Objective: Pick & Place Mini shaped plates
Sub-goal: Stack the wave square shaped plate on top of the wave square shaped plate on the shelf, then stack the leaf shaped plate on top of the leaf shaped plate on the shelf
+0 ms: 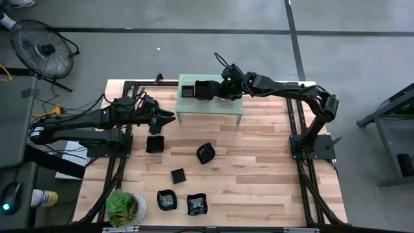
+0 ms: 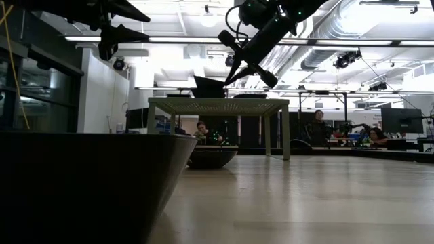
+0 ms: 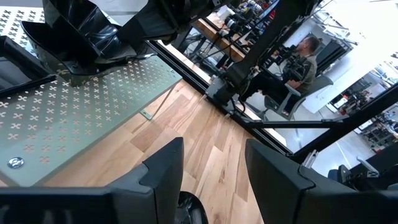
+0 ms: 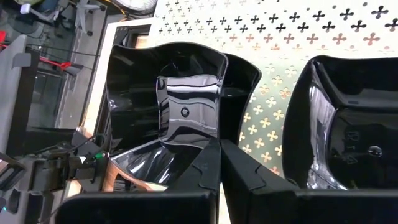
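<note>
A pale green perforated shelf (image 1: 220, 111) stands at the table's far middle. Three glossy black mini shaped plates (image 1: 208, 88) (image 1: 187, 91) sit on top of it. My right gripper (image 1: 223, 87) is shut and slants down over the shelf, its tips at the near rim of the wavy-walled plate (image 4: 180, 106); a second plate (image 4: 348, 124) lies beside it. My left gripper (image 1: 167, 120) hovers open and empty, left of the shelf and above the table. Several more black plates (image 1: 205, 153) (image 1: 155, 144) (image 1: 178, 175) lie flat on the wooden table. My right gripper's shut fingertips (image 4: 208, 155) come slanting from above at the near rim (image 4: 186, 146) of the wavy-walled plate, which rests on the shelf top. The fingers hide the spot, so I cannot tell whether they touch the rim.
A potted green plant (image 1: 126, 208) stands at the table's near left corner. Two plates (image 1: 166, 199) (image 1: 196, 204) lie near the front edge, and one looms right before the low camera (image 2: 81, 183). Bare wood lies to the right of the plates. People sit in the room beyond (image 3: 305, 56).
</note>
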Available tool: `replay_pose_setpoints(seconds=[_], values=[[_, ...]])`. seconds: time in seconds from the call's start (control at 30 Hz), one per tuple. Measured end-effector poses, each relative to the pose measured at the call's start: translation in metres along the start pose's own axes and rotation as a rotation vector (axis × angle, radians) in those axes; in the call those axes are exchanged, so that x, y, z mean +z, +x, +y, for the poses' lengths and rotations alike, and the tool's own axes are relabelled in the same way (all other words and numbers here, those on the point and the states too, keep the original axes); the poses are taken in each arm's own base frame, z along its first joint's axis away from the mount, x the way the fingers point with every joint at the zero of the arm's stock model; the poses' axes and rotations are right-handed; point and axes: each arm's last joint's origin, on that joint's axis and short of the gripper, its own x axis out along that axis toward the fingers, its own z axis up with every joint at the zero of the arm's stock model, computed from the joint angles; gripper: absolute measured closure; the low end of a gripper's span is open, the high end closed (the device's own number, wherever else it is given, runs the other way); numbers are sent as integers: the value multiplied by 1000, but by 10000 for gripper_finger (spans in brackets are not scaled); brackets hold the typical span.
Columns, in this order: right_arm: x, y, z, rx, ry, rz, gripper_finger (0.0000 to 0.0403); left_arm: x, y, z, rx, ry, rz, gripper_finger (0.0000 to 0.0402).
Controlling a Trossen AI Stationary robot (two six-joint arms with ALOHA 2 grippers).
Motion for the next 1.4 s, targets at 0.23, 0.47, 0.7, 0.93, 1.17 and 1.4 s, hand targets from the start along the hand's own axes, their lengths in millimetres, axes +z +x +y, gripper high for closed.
replay_pose_setpoints(seconds=[0.23, 0.47, 0.7, 0.93, 1.17, 1.4], values=[[0, 0, 0, 0, -1, 1, 387, 0, 0, 0, 0, 0, 0, 232], [0, 0, 0, 0, -1, 0, 328, 0, 0, 0, 0, 0, 0, 232], [2, -6, 4, 26, -16, -17, 305, 0, 0, 0, -1, -6, 1, 232], [4, -29, 12, 70, -68, -57, 304, 0, 0, 0, -11, -28, 7, 232], [-7, -61, 29, 145, -149, -84, 304, 0, 0, -1, -24, -56, 15, 232], [-32, -92, 49, 223, -205, -101, 304, -1, 0, -1, -30, -82, 22, 232]])
